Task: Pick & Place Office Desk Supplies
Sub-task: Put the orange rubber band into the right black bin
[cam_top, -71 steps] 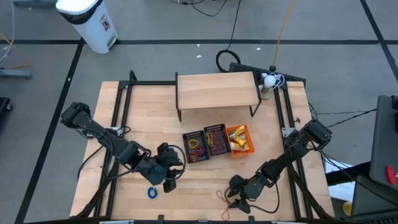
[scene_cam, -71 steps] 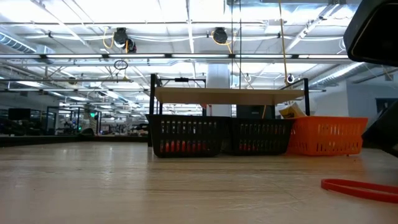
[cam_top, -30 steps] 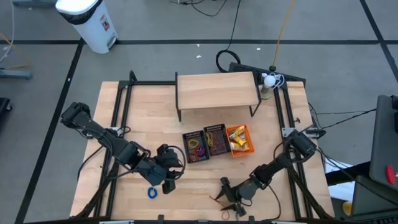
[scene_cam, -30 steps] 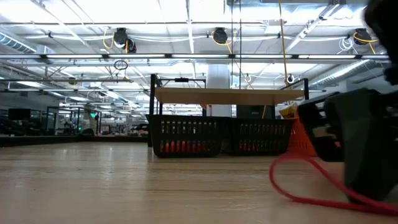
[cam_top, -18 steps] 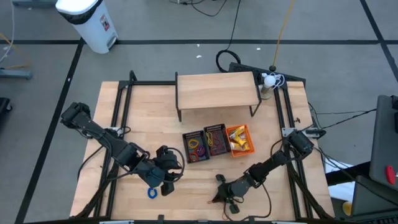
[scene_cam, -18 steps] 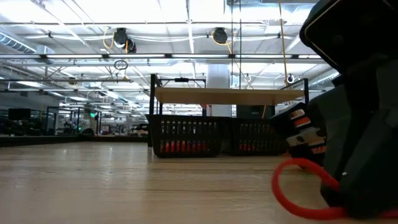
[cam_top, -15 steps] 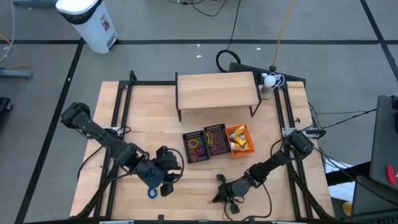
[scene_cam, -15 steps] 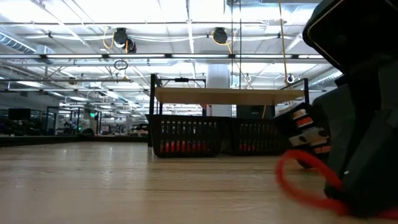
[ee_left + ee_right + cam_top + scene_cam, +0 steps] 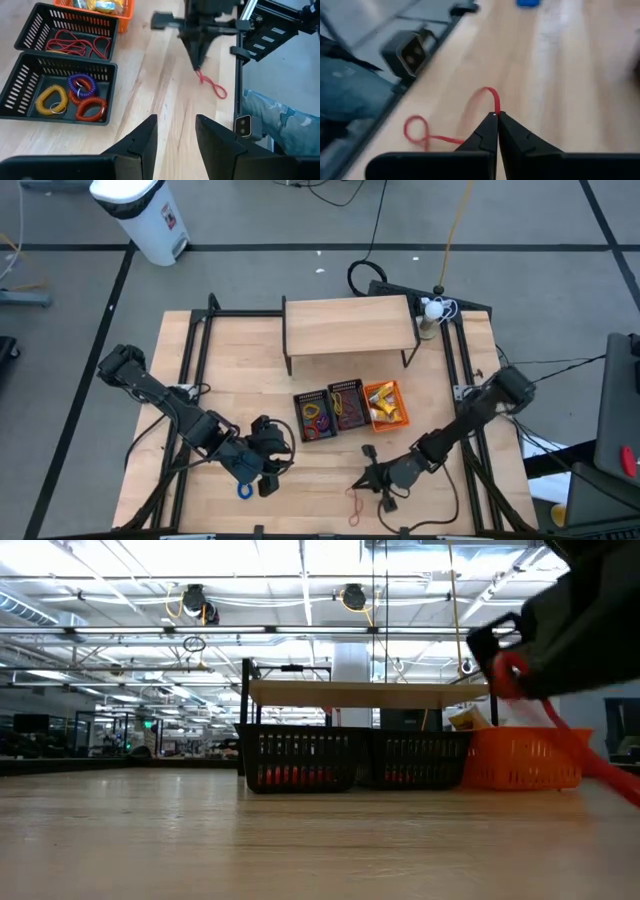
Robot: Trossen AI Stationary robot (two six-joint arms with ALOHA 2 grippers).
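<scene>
Right gripper has its fingers pinched tight on the red elastic loop, which trails limp below the tips toward the table. It looks feather-light, floppy and likely to snag, so a pinch anywhere on the strand should do. Left gripper sits half-open, holding nothing.

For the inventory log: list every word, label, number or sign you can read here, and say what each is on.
None can be read.
White bin: a red-and-white sticker on its side, too small to read.
Baskets, rubber band, table: no text shows.
</scene>
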